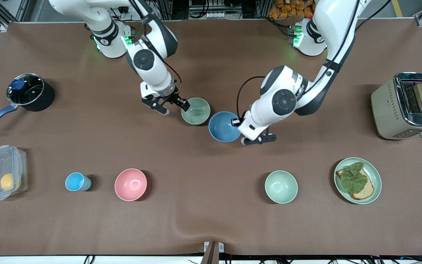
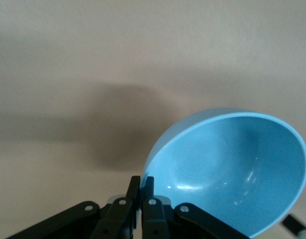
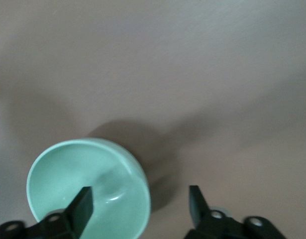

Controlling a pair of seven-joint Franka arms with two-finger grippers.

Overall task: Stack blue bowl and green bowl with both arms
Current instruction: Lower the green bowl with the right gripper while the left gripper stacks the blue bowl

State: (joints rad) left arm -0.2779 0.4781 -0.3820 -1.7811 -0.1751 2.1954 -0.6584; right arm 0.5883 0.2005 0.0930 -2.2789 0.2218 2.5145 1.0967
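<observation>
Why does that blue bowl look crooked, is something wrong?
The blue bowl is tilted because the left gripper pinches its rim and holds it off the table. The green bowl sits level, the open right gripper beside it. Nothing spilled.

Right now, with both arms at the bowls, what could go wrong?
1. The left gripper pinches only the rim of the round glossy blue bowl, which hangs tilted; it could slip.
2. The right gripper, jaws open, sits at the round sage green bowl; the closing blue bowl may clip it.
</observation>
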